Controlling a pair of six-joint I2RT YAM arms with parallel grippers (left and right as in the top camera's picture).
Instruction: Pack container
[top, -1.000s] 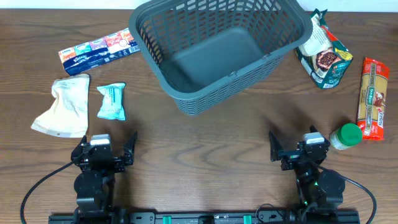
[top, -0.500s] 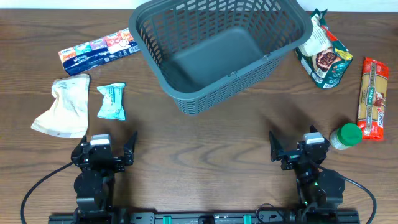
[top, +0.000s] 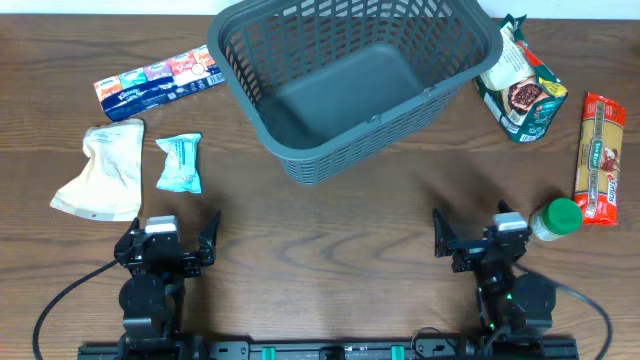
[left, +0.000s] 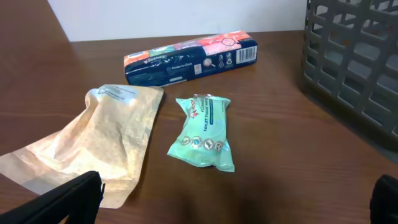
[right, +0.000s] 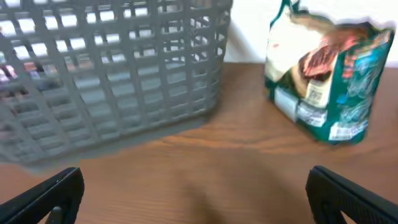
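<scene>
The dark grey lattice container (top: 300, 165) stands empty at the back middle of the table; it also shows in the left wrist view (left: 354, 74) and the right wrist view (right: 112, 81). My left gripper (top: 170, 235) is open and empty near the front left, behind it a teal wipes packet (top: 179, 162), a beige pouch (top: 103, 172) and a blue tissue pack (top: 160, 80). My right gripper (top: 470, 232) is open and empty near the front right. A green snack bag (top: 520, 85), a red pasta packet (top: 600, 158) and a green-capped jar (top: 556, 218) lie at the right.
The wipes packet (left: 204, 132), pouch (left: 87, 149) and tissue pack (left: 189, 57) lie ahead of the left fingers. The green snack bag (right: 326, 78) stands ahead of the right fingers, right of the container. Bare wood lies between the arms and the container.
</scene>
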